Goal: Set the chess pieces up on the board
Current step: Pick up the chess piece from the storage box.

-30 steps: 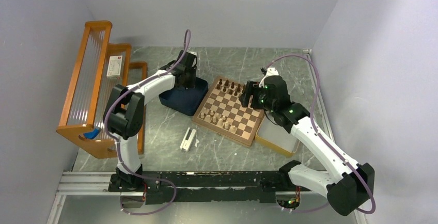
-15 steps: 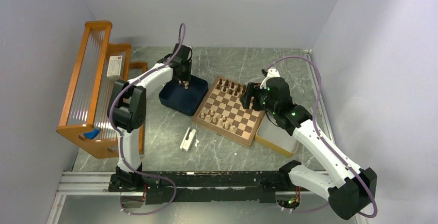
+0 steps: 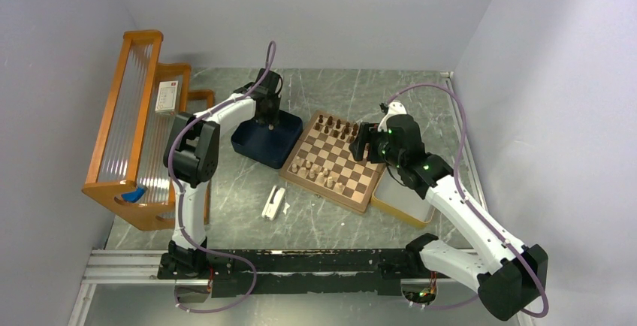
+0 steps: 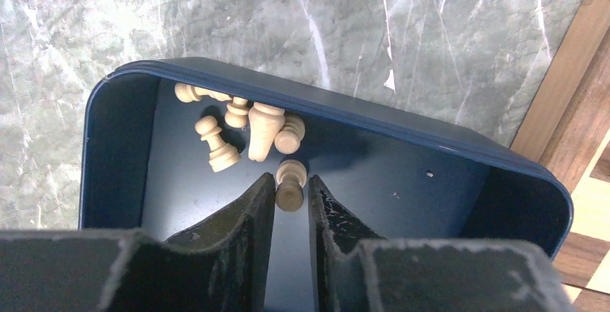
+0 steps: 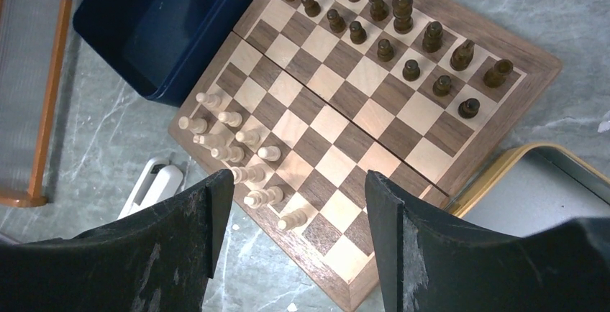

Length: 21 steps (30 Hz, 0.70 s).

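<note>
Reaching into the dark blue tray (image 4: pixel 115 147), the left gripper (image 4: pixel 290 180) is straddling a pale pawn (image 4: pixel 290 193), grip impossible to tell; the right gripper (image 5: pixel 298 175) is hovering over the board (image 5: pixel 374 114), jaws spread wide.

I count six pale pieces (image 4: pixel 216 150) in the one blue tray (image 4: pixel 360 114) under my left gripper (image 4: pixel 291 180). One is between my fingertips and five are bunched just beyond them.

Below my right gripper (image 5: pixel 298 175) lies one board (image 5: pixel 345 132). Ten more pale pieces stand on it, close in front of the finger on the blue tray's side, which makes sixteen pale in all. Sixteen dark pieces (image 5: pixel 386 49) stand along the board's side farthest from these jaws, in two rows of eight. The endmost one is half cut off by the edge of my view.

One yellow-rimmed tray (image 5: pixel 489 172) lies beside my other finger. One white object (image 5: pixel 155 182) lies beside the first. One wooden rack (image 3: pixel 124 116) stands to the left of my left gripper.
</note>
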### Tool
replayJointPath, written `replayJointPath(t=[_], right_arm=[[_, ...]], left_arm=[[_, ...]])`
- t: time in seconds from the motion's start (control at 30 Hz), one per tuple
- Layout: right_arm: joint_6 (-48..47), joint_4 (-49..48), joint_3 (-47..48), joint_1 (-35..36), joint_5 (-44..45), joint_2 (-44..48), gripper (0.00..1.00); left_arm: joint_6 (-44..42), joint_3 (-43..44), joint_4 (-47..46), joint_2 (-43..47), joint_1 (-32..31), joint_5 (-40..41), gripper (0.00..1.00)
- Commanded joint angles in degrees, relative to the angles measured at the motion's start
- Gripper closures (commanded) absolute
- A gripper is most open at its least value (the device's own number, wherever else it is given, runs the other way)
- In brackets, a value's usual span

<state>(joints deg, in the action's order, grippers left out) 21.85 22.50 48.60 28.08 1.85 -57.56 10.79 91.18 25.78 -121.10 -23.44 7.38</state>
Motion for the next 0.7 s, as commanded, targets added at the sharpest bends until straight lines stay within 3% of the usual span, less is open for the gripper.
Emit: replayJointPath(t=[0.0,0.23,0.67], right_arm=[[-0.5,-0.8,-0.5,-0.2,-0.4,0.7,0.29],[-0.3,-1.2,-1.0,-0.2,-0.4,0.5,0.29],[2.3,-3.7,-4.1,-0.3,5.4,-3.1,0.28]], left_arm=[[-0.9,0.7,0.3,0.1,0.2,-0.7,0.73],[-2.0,2.4,2.3,-0.1,0.2,-1.0,0.86],[-3.6,3.4,5.4,7.0,-0.2,-7.8,0.88]])
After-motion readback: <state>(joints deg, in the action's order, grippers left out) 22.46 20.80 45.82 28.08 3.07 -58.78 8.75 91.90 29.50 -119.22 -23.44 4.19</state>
